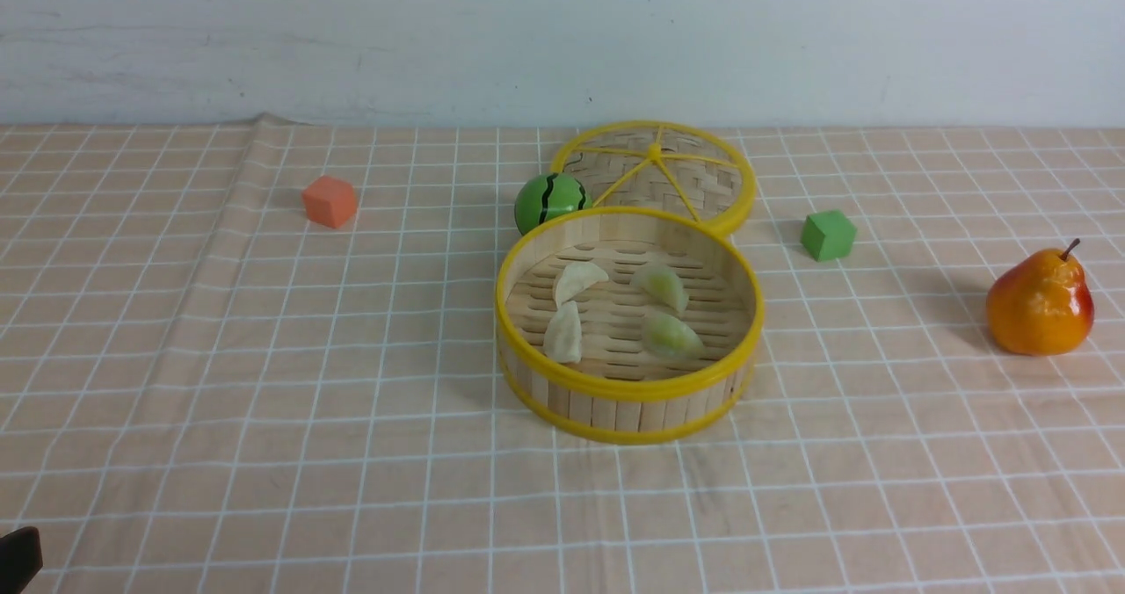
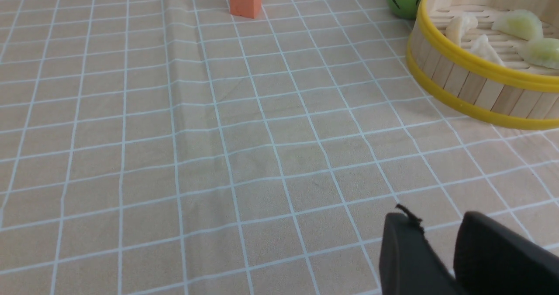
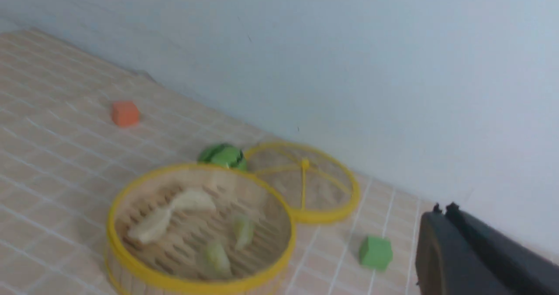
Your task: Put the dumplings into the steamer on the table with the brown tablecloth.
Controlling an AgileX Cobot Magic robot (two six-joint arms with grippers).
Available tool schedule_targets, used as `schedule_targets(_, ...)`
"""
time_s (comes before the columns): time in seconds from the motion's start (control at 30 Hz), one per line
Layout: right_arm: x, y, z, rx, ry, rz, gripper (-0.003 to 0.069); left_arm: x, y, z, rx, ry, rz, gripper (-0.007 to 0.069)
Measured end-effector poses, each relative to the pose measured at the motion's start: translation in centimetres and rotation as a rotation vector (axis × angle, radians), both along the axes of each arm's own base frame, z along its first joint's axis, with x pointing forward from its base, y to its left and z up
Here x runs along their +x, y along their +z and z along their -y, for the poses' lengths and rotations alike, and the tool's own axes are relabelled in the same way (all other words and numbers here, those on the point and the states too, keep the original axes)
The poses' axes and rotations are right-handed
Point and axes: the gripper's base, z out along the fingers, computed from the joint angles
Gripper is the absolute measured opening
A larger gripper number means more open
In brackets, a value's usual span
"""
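Left gripper (image 2: 436,227) jaws are standing slightly spread, empty, over the brown tablecloth (image 1: 264,383); right gripper (image 3: 443,214) jaws are pressing together, empty. I am counting four dumplings (image 1: 578,279), two cream, two green, lying inside one steamer (image 1: 628,392) mid-bench. One lid (image 1: 668,177) and one striped ball (image 1: 549,200) are crowding its far rim; bare cloth is flanking the other sides.

Four crescent dumplings (image 1: 580,282), cream and green, lie inside the bamboo steamer (image 1: 628,390). It stands on tan tablecloth (image 1: 264,357), well beyond the left pincer (image 2: 436,231)
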Motion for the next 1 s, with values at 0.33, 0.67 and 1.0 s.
schedule_targets(0.33, -2.7, -13.2, -0.3, 0.043, 0.044, -0.49, -0.0003, 0.0, 0.0, 0.0, 0.0, 0.0, -0.001, 0.0183)
schedule_targets(0.67, -3.9, -13.4, 0.9, -0.111, 0.02, -0.302, -0.0003, 0.0, 0.0, 0.0, 0.002, 0.003, -0.004, 0.0187)
schedule_targets(1.0, -7.3, -13.8, 3.5, -0.178, -0.2, 0.2, -0.0003, 0.0, -0.1, -0.1, 0.006, 0.008, -0.009, 0.0196)
